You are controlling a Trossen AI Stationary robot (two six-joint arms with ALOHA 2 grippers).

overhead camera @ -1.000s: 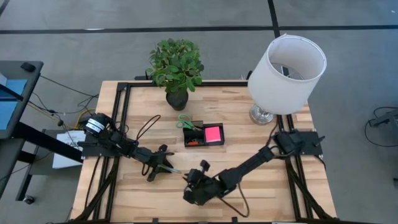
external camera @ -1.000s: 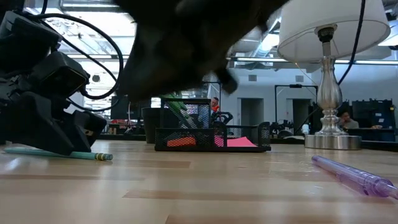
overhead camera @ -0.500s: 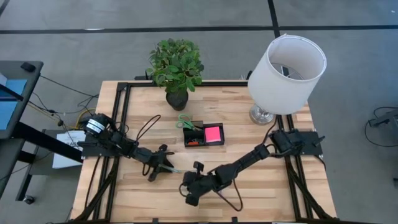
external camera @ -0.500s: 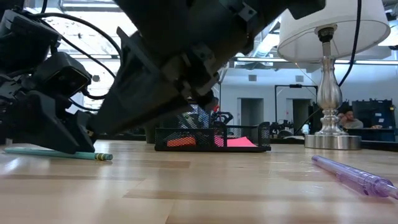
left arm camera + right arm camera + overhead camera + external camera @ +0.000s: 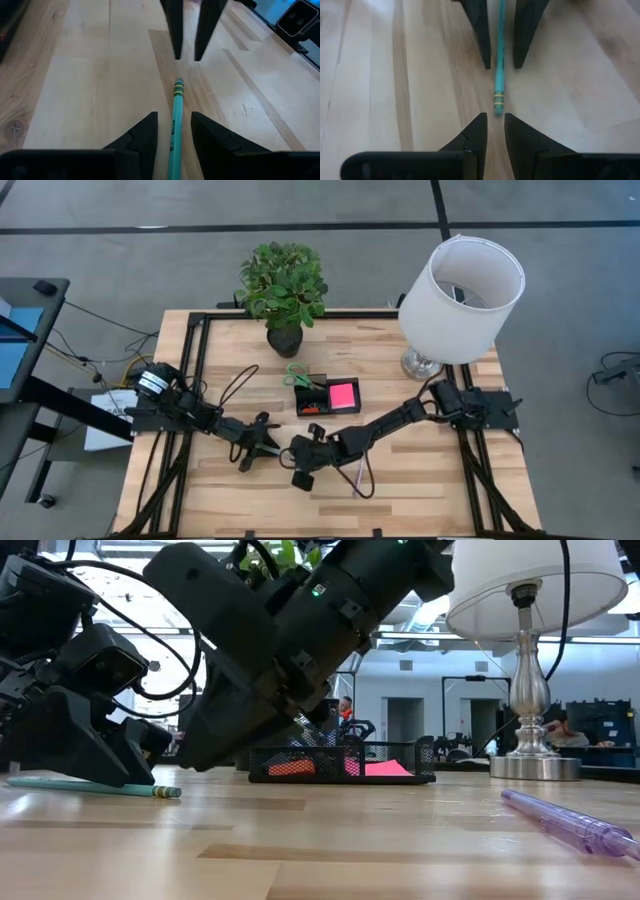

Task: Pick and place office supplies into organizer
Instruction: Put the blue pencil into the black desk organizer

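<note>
The teal pencil lies flat on the desk, lower middle of the high view, with its long axis running straight between the two pincers, so they face each other along it. The left pincer has its fingers apart on either side of the shaft, not clamped from what the left wrist view shows. The right pincer sits just past the eraser end, fingers only slightly apart, the eraser tip right at the gap. Both arms are basically at the pencil, the left one further along it.

The organizer is up and right of there, near the centre, with the pink pad inside. A purple pen lies lower right in the low view. Hard to tell if either pincer touches the pencil; in the high view it's mostly hidden under the arms.
</note>
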